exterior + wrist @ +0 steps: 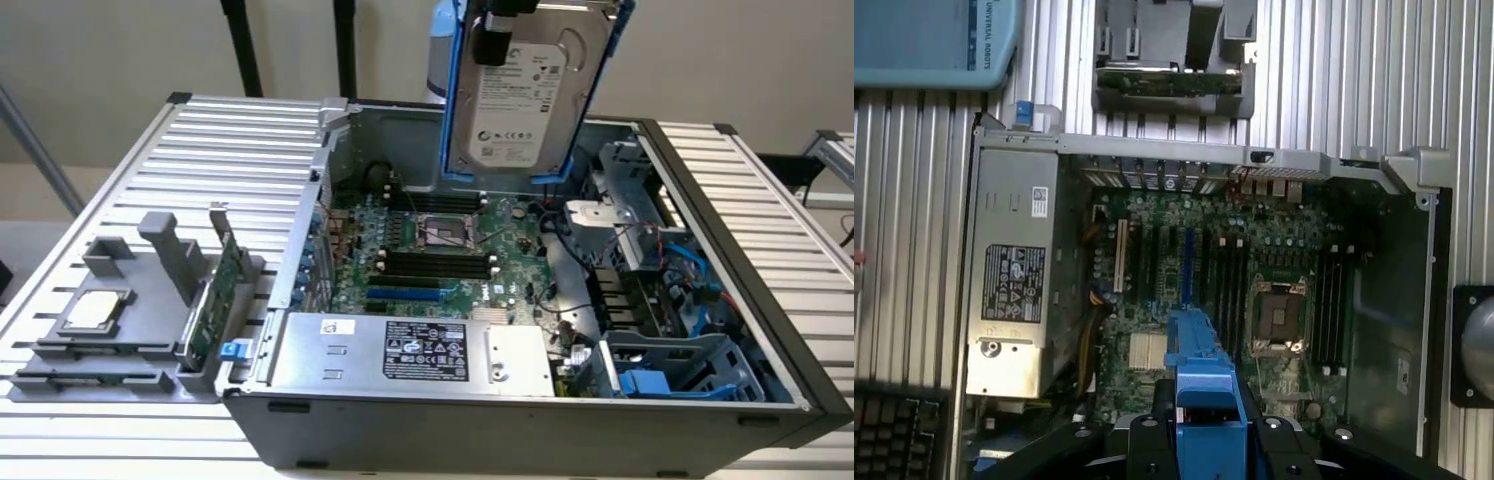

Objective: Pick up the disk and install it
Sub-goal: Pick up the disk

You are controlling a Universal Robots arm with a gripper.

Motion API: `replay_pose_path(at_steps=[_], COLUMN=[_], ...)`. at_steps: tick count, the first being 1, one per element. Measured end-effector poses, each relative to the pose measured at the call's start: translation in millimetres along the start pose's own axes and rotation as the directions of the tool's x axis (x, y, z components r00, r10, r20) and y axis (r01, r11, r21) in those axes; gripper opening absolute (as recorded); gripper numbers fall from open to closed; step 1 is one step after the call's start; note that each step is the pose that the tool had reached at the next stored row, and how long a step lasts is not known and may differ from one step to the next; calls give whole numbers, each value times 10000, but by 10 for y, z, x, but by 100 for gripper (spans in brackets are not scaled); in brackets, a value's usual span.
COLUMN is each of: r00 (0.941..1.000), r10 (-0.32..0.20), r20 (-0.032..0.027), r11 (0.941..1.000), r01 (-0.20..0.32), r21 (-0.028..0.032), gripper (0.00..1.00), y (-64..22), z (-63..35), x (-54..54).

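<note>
Overhead, the gripper [505, 22] is clamped on the top edge of the disk [527, 100] and holds it upright in the air. The white label faces the exterior view, and the blue carrier frame runs down both sides. In the wrist view, black jaws sit tight against either side of the blue frame of the disk [1204, 385], with the gripper [1206, 440] looking straight down past it.

The disk hangs clear above an open computer case [534, 440] that lies on its side in the middle of a ribbed metal surface [227, 140]. Directly beneath the disk is the green motherboard [454, 250], with its bare CPU socket [445, 232] and rows of black memory slots.

A silver power supply [414, 350] with a dark label fills the case along its near wall. Beside it, in the case's near corner at the exterior view's right, stands a blue-grey plastic drive cage [667, 365]. Blue cables [694, 270] and metal brackets crowd the space between that cage and the motherboard.

Outside the case, near the surface's edge at the exterior view's left, sits a grey holder [160, 240]. It carries a small silver-topped chip [96, 310] lying flat and a thin green circuit card [224, 280] standing on edge.
</note>
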State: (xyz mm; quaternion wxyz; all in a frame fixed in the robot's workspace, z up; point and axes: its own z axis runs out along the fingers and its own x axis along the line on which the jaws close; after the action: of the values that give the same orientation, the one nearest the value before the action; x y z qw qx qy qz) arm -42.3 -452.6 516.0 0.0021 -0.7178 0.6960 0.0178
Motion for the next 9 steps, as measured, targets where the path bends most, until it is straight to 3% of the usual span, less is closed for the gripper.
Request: replay_pose_path(at_steps=[9], r00=[10000], r10=[0], r20=[1], r11=[10000], r01=[0], r21=[-2], gripper=[33], y=[-274], z=[-10], x=[235])
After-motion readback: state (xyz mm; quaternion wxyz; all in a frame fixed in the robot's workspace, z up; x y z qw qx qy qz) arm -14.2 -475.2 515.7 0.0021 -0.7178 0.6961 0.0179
